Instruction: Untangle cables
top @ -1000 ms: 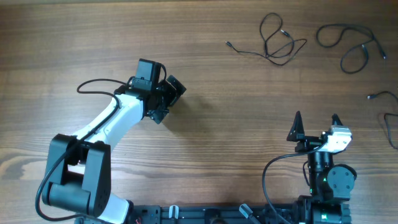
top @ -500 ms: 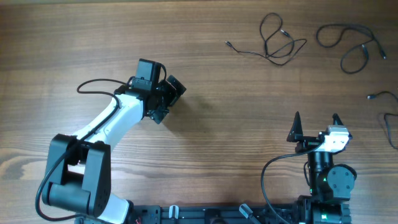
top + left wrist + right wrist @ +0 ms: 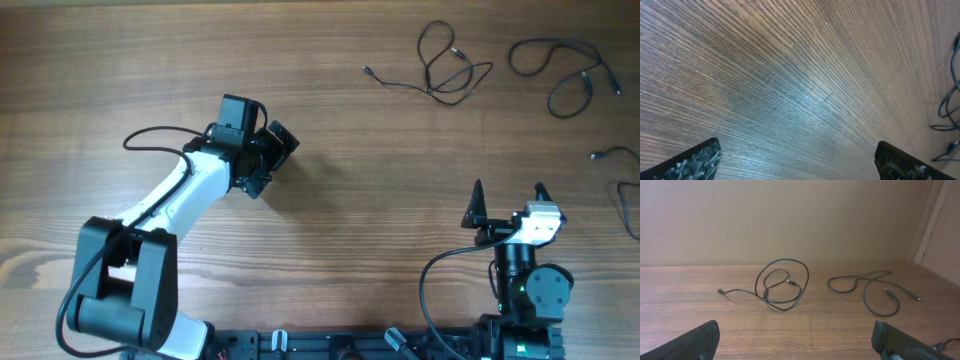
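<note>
Overhead: both claws apart, empty. 3 cables (image 3: 432, 88) lie separate, well beyond the right gripper (image 3: 508, 190) and to either side of it; left gripper (image 3: 272, 160) far to its left. Looped cable (image 3: 782, 260) crosses itself: I'd grab a plug end, pull slowly

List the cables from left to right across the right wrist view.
looped cable → long wavy cable → short bit of cable at the right edge
</note>
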`<act>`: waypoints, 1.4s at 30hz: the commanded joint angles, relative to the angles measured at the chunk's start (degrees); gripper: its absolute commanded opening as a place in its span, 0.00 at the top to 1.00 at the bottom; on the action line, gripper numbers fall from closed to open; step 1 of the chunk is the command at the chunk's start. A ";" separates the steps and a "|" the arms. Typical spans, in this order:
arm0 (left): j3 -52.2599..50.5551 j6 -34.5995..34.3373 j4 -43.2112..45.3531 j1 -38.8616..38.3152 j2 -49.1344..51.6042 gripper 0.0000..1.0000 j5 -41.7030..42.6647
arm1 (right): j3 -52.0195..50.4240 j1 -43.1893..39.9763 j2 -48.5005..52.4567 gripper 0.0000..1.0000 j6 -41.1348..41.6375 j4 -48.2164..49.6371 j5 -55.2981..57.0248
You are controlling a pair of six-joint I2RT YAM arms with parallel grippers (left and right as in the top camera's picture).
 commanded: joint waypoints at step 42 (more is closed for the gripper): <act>-55.12 39.93 22.93 12.46 -96.02 0.00 -4.24 | -0.07 -0.24 -0.79 0.00 -0.68 0.09 -0.92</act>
